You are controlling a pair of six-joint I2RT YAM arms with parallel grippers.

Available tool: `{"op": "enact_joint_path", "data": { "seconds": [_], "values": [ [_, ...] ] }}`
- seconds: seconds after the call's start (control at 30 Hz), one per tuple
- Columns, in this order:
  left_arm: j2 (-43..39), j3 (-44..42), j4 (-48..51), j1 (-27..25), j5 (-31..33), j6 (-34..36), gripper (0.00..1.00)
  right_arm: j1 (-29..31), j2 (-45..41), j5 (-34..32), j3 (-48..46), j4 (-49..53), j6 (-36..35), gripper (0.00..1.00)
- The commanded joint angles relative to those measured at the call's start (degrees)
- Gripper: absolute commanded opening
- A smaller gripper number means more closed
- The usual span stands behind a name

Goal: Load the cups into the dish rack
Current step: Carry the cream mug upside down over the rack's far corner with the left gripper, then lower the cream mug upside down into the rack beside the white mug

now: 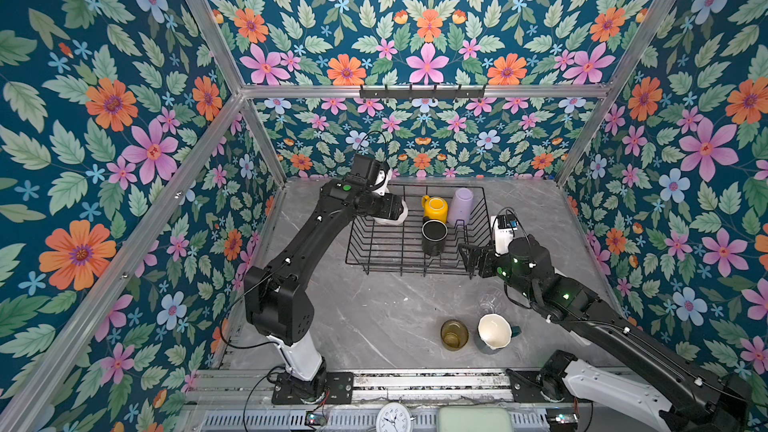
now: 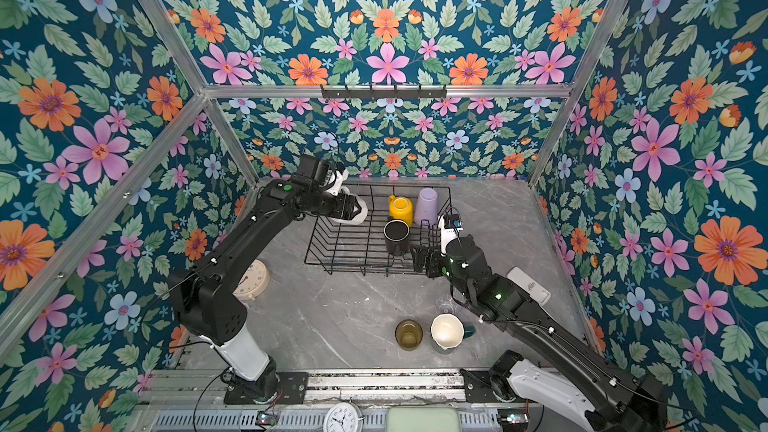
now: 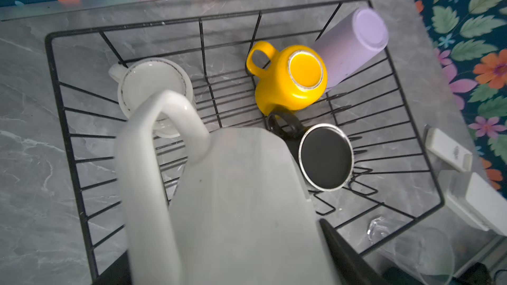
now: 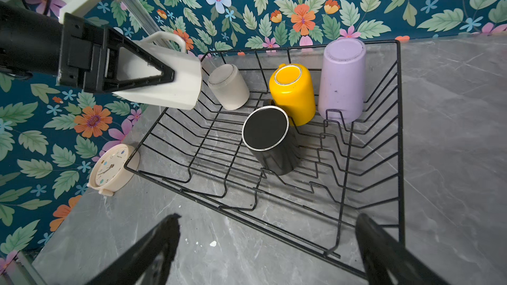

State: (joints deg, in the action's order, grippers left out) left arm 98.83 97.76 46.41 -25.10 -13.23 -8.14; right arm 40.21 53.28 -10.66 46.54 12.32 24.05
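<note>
Pinching a white mug (image 4: 181, 89) over the dish rack (image 4: 219, 160), the left pincer (image 2: 356, 211) holds it tipped, likely to drain; right pincer (image 4: 267, 220) spread.

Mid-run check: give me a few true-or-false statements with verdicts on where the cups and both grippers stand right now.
1. The left gripper grips a white mug. True.
2. The right gripper holds the amber glass. False: its jaws are open and empty, and the amber glass stands on the table.
3. The yellow mug sits bottom up in the rack. True.
4. The teal mug is already in the rack. False: it stands on the table beside the amber glass.
5. The black mug stands mouth up. False: it is bottom up in the rack.
</note>
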Motion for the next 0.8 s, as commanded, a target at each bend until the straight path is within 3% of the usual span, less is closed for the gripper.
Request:
{"op": "enact_joint_path", "data": {
  "seconds": [0.0, 0.77],
  "values": [
    [0.61, 0.68, 4.02, 0.03, 5.94, 2.82, 0.0, 0.02, 0.33, -0.86, 0.31, 1.03, 0.91, 0.99],
    [10.96, -1.96, 5.82, 0.03, 15.43, 3.92, 0.0, 0.05, -0.37, -0.24, -0.47, 4.98, 2.46, 0.99]
  ]
}}
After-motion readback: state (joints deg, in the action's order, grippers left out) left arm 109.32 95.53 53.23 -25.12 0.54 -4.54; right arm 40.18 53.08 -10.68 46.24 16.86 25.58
